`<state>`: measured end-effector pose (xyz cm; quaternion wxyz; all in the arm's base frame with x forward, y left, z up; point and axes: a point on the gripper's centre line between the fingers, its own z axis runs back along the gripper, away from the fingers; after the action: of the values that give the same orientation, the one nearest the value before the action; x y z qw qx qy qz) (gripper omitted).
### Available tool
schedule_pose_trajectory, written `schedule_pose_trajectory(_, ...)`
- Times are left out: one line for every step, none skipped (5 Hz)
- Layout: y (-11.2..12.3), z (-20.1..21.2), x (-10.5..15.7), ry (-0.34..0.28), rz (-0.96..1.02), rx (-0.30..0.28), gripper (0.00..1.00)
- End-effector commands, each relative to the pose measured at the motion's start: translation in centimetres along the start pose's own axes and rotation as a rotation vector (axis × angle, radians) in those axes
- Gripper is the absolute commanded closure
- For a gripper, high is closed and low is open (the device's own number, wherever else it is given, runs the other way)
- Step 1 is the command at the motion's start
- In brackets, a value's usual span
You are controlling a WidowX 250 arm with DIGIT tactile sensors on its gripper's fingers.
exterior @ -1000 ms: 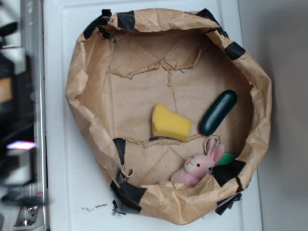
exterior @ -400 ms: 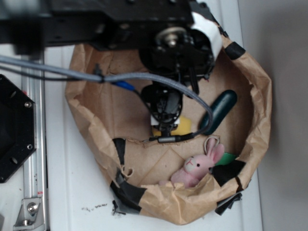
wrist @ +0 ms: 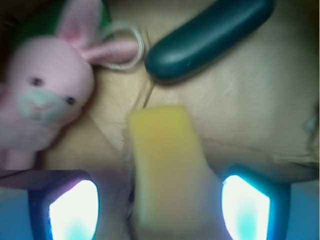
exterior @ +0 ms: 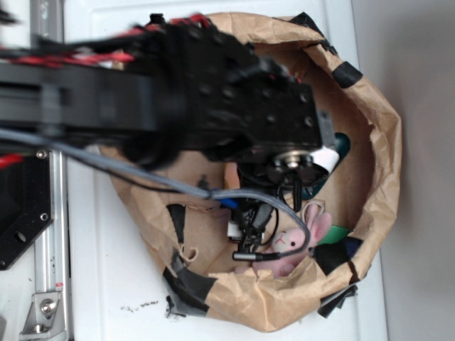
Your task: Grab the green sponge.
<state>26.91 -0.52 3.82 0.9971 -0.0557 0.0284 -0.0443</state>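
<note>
Where we hung above the yellow sponge (wrist: 167, 165) a moment ago, our arm now sits lower, nearer the pink bunny (wrist: 42, 95). Our gripper (wrist: 160, 205) is open, astride the yellow sponge. Beside the bunny, only a green sponge (exterior: 334, 234) corner shows. We read no writing.

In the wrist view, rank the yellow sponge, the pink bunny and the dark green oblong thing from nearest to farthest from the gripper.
1. Yellow sponge: between the fingers of the gripper.
2. Pink bunny: upper left of frame.
3. Dark green oblong object: top right, beyond the sponge.
</note>
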Motion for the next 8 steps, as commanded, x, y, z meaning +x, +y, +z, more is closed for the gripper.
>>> schedule_pose_trajectory(-0.4,-1.5,1.4,-0.002,0.001,0.117,0.00)
schedule_pose_trajectory(0.4,0.8,1.3,-0.049,0.046,0.147,1.00)
schedule_pose_trajectory(0.9,4.7,1.4,-0.110,0.078,0.161,1.00)
schedule_pose_trajectory(0.4,9.0,1.2,-0.158,0.100,0.167,1.00)
schedule_pose_trajectory(-0.3,11.8,0.7,-0.174,0.130,0.169,1.00)
schedule_pose_trajectory(-1.2,13.6,-1.0,-0.149,0.173,0.162,1.00)
schedule_pose_trajectory(-1.0,14.5,-2.3,-0.127,0.222,0.154,1.00)
schedule_pose_trajectory(-0.8,16.4,-4.2,-0.131,0.270,0.129,1.00)
